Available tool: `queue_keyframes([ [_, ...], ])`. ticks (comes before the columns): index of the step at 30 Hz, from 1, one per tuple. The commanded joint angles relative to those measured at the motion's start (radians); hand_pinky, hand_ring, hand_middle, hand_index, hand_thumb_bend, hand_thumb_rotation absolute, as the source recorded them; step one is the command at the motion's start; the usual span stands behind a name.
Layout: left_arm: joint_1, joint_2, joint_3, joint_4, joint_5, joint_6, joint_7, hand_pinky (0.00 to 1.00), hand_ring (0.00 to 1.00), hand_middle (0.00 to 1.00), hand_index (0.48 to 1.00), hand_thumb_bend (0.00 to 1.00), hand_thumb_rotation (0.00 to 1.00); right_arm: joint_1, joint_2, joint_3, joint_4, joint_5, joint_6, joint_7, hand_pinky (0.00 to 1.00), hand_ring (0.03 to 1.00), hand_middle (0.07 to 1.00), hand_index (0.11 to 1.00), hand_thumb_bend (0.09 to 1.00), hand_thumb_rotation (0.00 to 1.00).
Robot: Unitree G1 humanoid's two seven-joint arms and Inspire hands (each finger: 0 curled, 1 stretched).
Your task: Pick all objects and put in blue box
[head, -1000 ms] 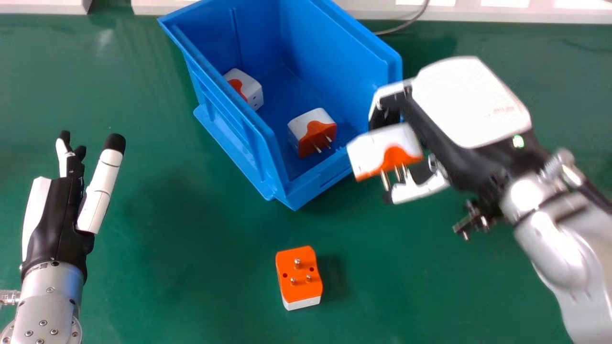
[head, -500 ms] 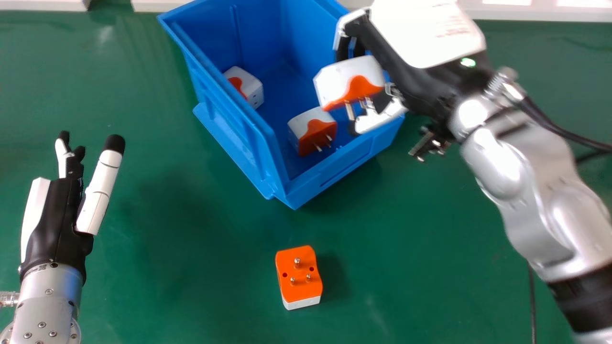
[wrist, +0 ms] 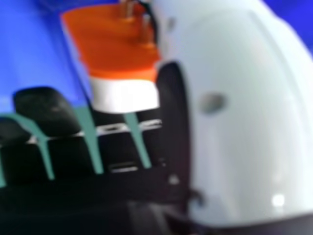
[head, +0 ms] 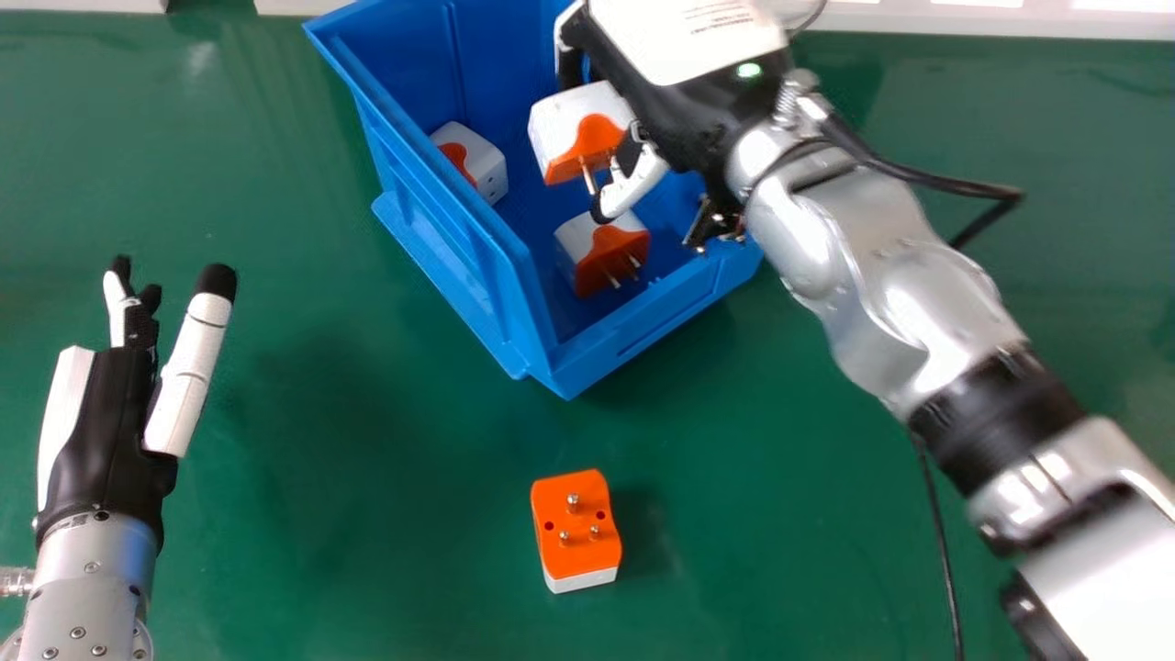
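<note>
Notably, head view: two adapters [head: 606, 250] in box [head: 441, 239], another adapter [head: 576, 549] on table [head: 349, 514].

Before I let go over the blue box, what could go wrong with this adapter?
Released here, the held adapter might strike the nearer adapter already inside the blue box and tip or bounce. Its metal pins sit close to the right hand's thumb, so they could catch as the hand opens.

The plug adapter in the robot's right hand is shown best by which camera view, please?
The head view, since the adapter shows its white body, orange part and place over the blue box there. The right hand view gives its orange face, pins and some white beside the thumb.
</note>
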Motion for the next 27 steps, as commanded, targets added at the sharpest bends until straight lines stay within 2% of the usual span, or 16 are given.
queue_keyframes([
  [1, 0.003, -0.005, 0.001, -0.028, 0.0, -0.003, 0.004, 1.0, 1.0, 1.0, 1.0, 0.7, 1.0, -0.077, 0.024, 0.013, 0.039, -0.001, 0.015, -0.034, 0.12, 0.164, 0.44, 0.491, 0.519, 0.0],
  [6, 0.0, -0.006, -0.004, -0.032, 0.002, 0.0, 0.005, 1.0, 1.0, 1.0, 1.0, 0.69, 1.0, -0.129, 0.064, 0.048, 0.149, 0.003, 0.038, -0.066, 0.19, 0.227, 0.422, 0.491, 0.52, 0.0],
  [13, 0.0, -0.008, -0.009, -0.027, 0.008, -0.009, 0.01, 1.0, 1.0, 1.0, 1.0, 0.68, 1.0, -0.159, 0.102, 0.056, 0.248, 0.037, 0.046, -0.141, 0.19, 0.225, 0.418, 0.483, 0.522, 0.0],
  [15, -0.001, -0.008, -0.011, -0.024, 0.008, -0.014, 0.011, 1.0, 1.0, 1.0, 1.0, 0.69, 1.0, -0.149, 0.1, 0.052, 0.245, 0.052, 0.029, -0.163, 0.24, 0.314, 0.452, 0.463, 0.519, 0.0],
  [19, -0.007, -0.005, -0.015, -0.018, 0.011, -0.017, 0.012, 1.0, 1.0, 1.0, 1.0, 0.7, 1.0, -0.143, 0.096, 0.058, 0.258, 0.068, 0.017, -0.187, 0.41, 0.502, 0.496, 0.466, 0.516, 0.0],
  [20, -0.009, -0.005, -0.015, -0.015, 0.01, -0.017, 0.012, 1.0, 1.0, 1.0, 1.0, 0.7, 1.0, -0.145, 0.096, 0.067, 0.266, 0.062, 0.021, -0.186, 0.46, 0.564, 0.564, 0.476, 0.511, 0.06],
  [22, -0.01, -0.003, -0.015, -0.012, 0.009, -0.018, 0.01, 1.0, 1.0, 1.0, 1.0, 0.7, 1.0, -0.146, 0.096, 0.081, 0.273, 0.053, 0.03, -0.184, 0.46, 0.564, 0.564, 0.476, 0.511, 0.06],
  [25, -0.011, -0.003, -0.014, -0.009, 0.007, -0.022, 0.01, 1.0, 1.0, 1.0, 1.0, 0.7, 1.0, -0.15, 0.088, 0.116, 0.267, 0.025, 0.063, -0.168, 0.58, 0.715, 0.746, 0.656, 0.578, 0.28],
  [26, -0.011, -0.004, -0.014, -0.008, 0.006, -0.022, 0.01, 1.0, 1.0, 1.0, 1.0, 0.7, 1.0, -0.151, 0.085, 0.128, 0.262, 0.017, 0.075, -0.157, 0.69, 0.821, 0.866, 0.787, 0.64, 0.43],
  [27, -0.012, -0.004, -0.013, -0.009, 0.005, -0.023, 0.009, 1.0, 1.0, 1.0, 1.0, 0.7, 1.0, -0.152, 0.082, 0.137, 0.256, 0.013, 0.085, -0.148, 0.74, 0.868, 0.915, 0.841, 0.669, 0.5],
])
